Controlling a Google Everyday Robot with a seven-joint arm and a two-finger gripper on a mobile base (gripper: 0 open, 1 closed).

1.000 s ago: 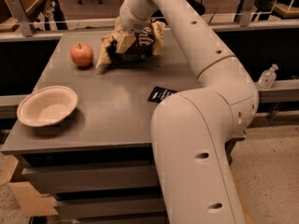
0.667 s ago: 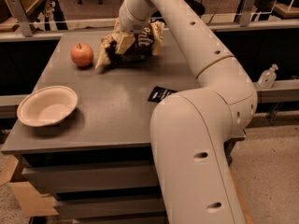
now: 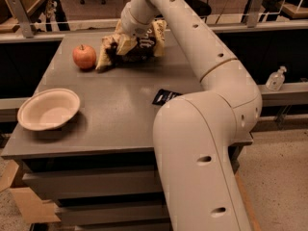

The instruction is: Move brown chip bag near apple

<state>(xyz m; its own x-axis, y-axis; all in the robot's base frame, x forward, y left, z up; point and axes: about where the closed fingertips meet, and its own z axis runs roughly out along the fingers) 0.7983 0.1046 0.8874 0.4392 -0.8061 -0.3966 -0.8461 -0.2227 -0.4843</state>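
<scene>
While the earlier view is compared with this one, hardly any change is found: the bag (image 3: 144, 43), the apple (image 3: 84, 57) and the gripper (image 3: 120, 46) are seen in the same places as a second ago. The gripper is held low over the far part of the table (image 3: 110, 114), and its fingers are opening over the crumpled middle of the bag. The bag is found at the far edge, just right of the apple, its lower left corner lying on the tabletop and nearly touching the fruit.

A cream bowl (image 3: 48, 109) is set at the near left, well apart from both. A dark packet (image 3: 163, 96) lies flat nearer the middle, partly hidden by the arm (image 3: 202, 143), by which much of the right side of the table is covered. A small bottle (image 3: 275, 78) is seen on a ledge at the right.
</scene>
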